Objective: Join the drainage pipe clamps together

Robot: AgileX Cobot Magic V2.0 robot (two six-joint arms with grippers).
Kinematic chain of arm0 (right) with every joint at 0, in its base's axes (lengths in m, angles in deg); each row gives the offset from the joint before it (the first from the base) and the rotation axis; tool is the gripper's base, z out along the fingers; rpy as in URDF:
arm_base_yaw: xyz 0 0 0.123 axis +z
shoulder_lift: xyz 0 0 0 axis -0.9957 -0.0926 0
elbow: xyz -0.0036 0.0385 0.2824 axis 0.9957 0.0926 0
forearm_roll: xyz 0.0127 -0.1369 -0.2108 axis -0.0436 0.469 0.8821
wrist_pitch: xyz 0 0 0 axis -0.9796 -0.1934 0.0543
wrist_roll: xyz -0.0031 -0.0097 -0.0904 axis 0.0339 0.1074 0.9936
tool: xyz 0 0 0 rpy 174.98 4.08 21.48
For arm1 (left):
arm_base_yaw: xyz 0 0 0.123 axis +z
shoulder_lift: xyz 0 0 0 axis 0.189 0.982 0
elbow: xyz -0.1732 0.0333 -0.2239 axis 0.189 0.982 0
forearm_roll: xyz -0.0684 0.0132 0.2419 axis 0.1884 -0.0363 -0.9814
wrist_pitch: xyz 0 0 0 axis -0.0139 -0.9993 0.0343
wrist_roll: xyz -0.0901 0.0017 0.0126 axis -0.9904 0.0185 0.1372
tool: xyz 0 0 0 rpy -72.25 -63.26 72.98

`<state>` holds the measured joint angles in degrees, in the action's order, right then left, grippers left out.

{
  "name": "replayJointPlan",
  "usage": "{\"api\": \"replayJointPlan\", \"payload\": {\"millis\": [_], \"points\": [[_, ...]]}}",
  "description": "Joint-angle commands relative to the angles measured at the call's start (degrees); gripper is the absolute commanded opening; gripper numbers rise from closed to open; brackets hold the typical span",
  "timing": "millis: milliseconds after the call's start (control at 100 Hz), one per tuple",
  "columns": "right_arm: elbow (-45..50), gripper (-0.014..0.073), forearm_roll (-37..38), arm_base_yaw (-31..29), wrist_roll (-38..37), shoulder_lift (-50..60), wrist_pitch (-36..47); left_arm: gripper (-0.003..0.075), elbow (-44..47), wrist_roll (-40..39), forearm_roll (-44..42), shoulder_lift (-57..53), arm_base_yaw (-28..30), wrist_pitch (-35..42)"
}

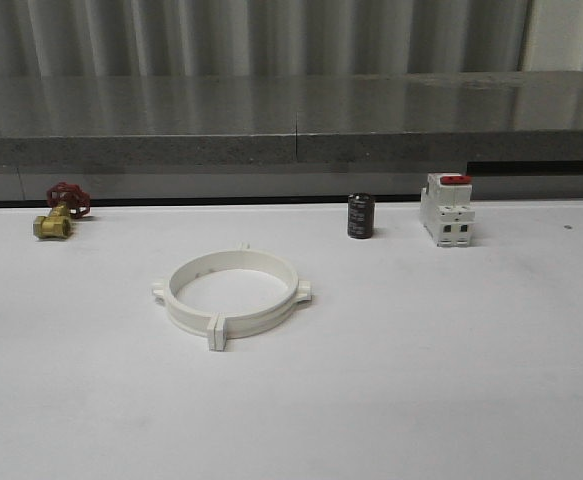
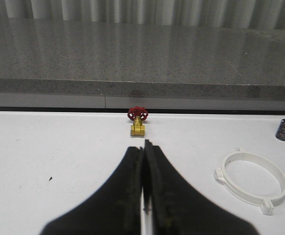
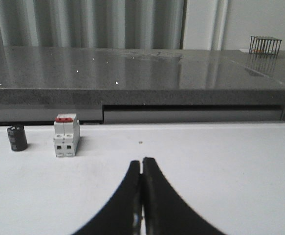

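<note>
The drainage pipe clamps (image 1: pixel 233 297) lie flat on the white table, left of centre, as one closed white ring with small tabs sticking out round its rim. The same ring (image 2: pixel 252 177) shows in the left wrist view, off to one side of the fingers. My left gripper (image 2: pixel 143 146) is shut with nothing between its black fingers, held above bare table in line with the brass valve. My right gripper (image 3: pixel 142 160) is shut and empty too, over bare table away from the breaker.
A brass valve with a red handle (image 1: pixel 59 214) sits at the back left. A black cylinder (image 1: pixel 361 216) and a white red-topped circuit breaker (image 1: pixel 447 209) stand at the back right. A grey stone ledge (image 1: pixel 291 120) runs behind the table.
</note>
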<state>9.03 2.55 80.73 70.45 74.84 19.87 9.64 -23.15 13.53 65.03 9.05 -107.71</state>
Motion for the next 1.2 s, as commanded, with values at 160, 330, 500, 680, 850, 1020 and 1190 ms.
{"api": "replayJointPlan", "payload": {"millis": [160,330,500,680,850,1020,1190], "points": [[-0.9,-0.0065,0.8,-0.3,0.1,1.3,-0.1,-0.0021,-1.4,-0.1,0.3,0.6,0.2,4.3],[-0.9,-0.0065,0.8,-0.3,0.1,1.3,-0.1,-0.0021,-1.4,-0.1,0.3,0.6,0.2,4.3],[-0.9,-0.0065,0.8,-0.3,0.1,1.3,-0.1,-0.0021,-1.4,-0.1,0.3,0.6,0.2,4.3],[-0.9,-0.0065,0.8,-0.3,0.1,1.3,-0.1,-0.0021,-1.4,-0.1,0.3,0.6,0.2,4.3],[-0.9,-0.0065,0.8,-0.3,0.1,1.3,-0.1,-0.0021,-1.4,-0.1,0.3,0.6,0.2,4.3],[-0.9,-0.0065,0.8,-0.3,0.1,1.3,-0.1,-0.0021,-1.4,-0.1,-0.5,0.6,0.2,4.1],[-0.9,-0.0065,0.8,-0.3,0.1,1.3,-0.1,-0.0021,-0.2,-0.1,-1.3,0.6,0.2,5.8]]}}
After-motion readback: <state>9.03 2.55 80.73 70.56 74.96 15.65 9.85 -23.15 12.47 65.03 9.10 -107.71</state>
